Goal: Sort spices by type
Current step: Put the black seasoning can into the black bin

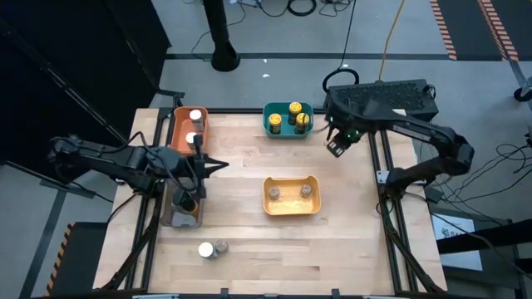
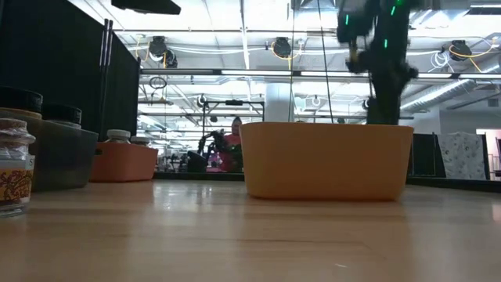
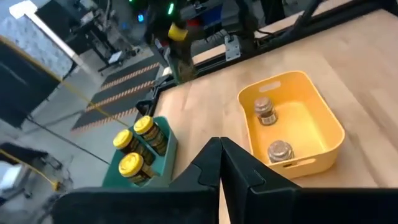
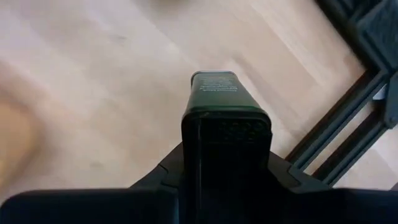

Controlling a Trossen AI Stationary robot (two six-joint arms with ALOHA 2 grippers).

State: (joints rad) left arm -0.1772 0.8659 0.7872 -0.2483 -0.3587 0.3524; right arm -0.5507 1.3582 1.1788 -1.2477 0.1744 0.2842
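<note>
Overhead, right gripper [image 1: 337, 147], jaws clenched on a dark green tin, hangs between teal bin [image 1: 276, 126] and table edge [image 1: 372, 178].

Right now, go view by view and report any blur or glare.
Low view: nearest jar soft, ceiling lights glaring. Left wrist view: room beyond the yellow bin smeared. Right wrist view: tabletop blurred. High view: even light, no glare.

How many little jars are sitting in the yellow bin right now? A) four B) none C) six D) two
D: the yellow bin holds just two grey-lidded jars, side by side, as the left wrist view also shows.
</note>
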